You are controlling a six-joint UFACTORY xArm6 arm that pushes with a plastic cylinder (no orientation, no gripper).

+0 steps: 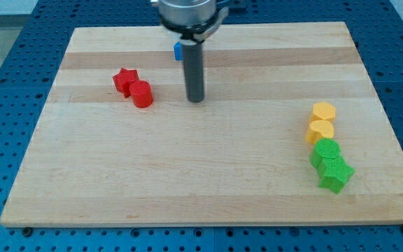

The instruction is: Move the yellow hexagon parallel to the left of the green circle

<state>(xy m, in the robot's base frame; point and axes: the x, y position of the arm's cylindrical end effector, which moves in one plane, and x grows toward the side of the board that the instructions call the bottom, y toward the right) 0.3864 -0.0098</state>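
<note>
- Step in hand, by judgement: approach. My tip (196,100) rests on the counter (208,182), well apart from the yellow hexagon (323,111).
- No claw is fitted; no claw state can be told.
- The yellow hexagon sits at the view's right, touching a second yellow block (320,131); the green circle (326,151) lies just below, beside a green star (335,173).
- Next move: travel right, go round the hexagon and push it leftward and down, level with the circle.
- A red star (124,80), a red cylinder (142,94) and a blue block (178,50) are uninvolved.

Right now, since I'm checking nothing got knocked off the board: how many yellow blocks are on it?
2. The yellow hexagon sits near the view's right edge; a second yellow block touches it just below, above the green circle. None seems hidden.
</note>
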